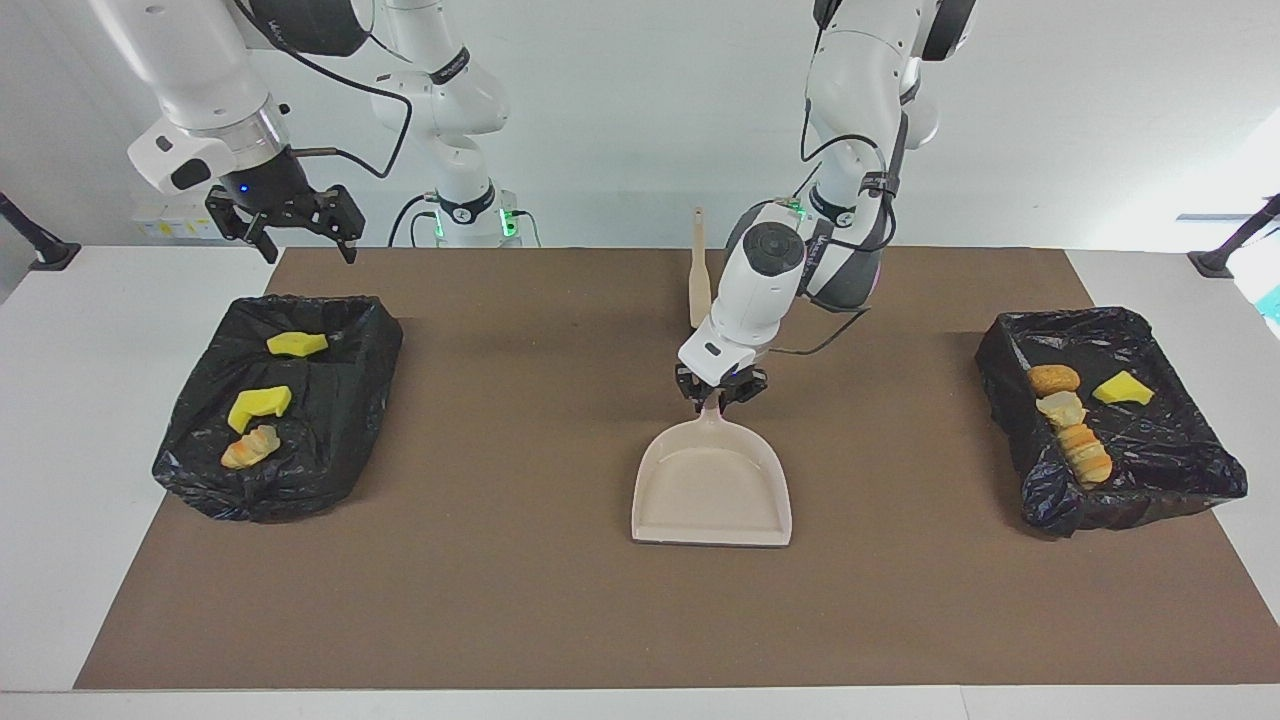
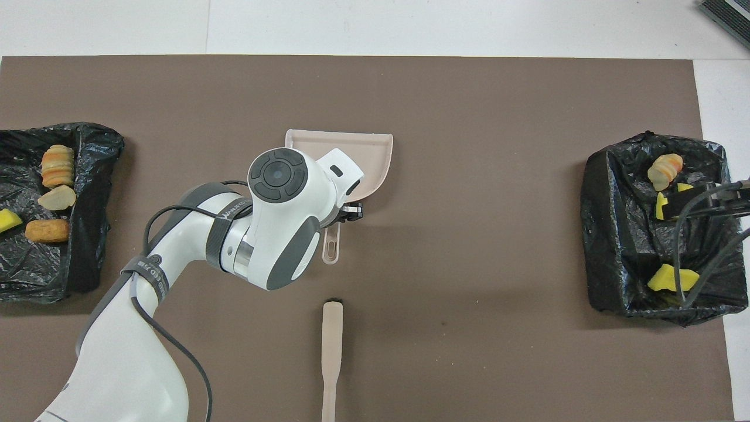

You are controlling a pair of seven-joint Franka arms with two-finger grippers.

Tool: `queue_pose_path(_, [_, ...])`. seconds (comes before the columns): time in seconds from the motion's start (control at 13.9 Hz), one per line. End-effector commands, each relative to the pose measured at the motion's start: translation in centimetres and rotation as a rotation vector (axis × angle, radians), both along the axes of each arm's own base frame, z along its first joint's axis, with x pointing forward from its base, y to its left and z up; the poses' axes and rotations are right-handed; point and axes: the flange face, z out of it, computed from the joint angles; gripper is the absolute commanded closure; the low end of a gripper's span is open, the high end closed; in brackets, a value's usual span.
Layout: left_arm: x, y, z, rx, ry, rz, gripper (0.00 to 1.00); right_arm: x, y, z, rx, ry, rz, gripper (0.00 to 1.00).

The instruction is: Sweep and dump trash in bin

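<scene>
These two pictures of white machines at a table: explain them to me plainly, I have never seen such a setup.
Two robot arms stand at a table covered by a brown mat. One picture faces them; the other looks down from above their end. The left pincer is shut on the handle of a beige dustpan, which is empty. A brush lies nearer the robots. The right pincer waits open above one bag-lined bin; another bin sits at the left arm's end. All the trash, yellow and tan lumps, lies in the bins.

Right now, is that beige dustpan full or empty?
Empty. The dustpan shows only bare beige inside, and every yellow and tan lump lies in the two black-lined bins.
</scene>
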Motion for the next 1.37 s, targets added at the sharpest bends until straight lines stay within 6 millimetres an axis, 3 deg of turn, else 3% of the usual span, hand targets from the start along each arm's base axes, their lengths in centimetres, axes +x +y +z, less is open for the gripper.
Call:
queue_pose_path(0.0, [0.3, 0.5, 0.4, -0.012, -0.015, -0.009, 0.86, -0.3, 0.1, 0.2, 0.011, -0.022, -0.009, 0.00])
queue_pose_path(0.14, [0.9, 1.4, 0.7, -0.013, -0.018, 0.002, 0.51, -0.3, 0.1, 0.2, 0.010, -0.022, -0.007, 0.00])
queue_pose_path(0.22, [1.2, 1.9, 0.8, -0.013, -0.019, 0.008, 0.42, -0.3, 0.1, 0.2, 0.009, -0.022, -0.007, 0.00])
queue_pose_path(0.36, [1.7, 2.8, 1.1, -0.015, -0.025, 0.023, 0.03, -0.3, 0.0, 0.2, 0.009, -0.022, -0.009, 0.00])
queue_pose_path(0.57, [3.2, 5.0, 4.0, -0.030, -0.077, 0.010, 0.00, -0.3, 0.1, 0.2, 0.010, -0.022, -0.007, 0.00])
queue_pose_path(0.79, [5.6, 10.8, 6.6, -0.026, -0.129, -0.083, 0.00, -0.3, 0.1, 0.2, 0.009, -0.022, -0.007, 0.00])
queue_pose_path(1.29, [5.9, 22.6, 19.6, 0.045, -0.136, -0.077, 0.00, -0.3, 0.1, 0.2, 0.009, -0.022, -0.007, 0.00])
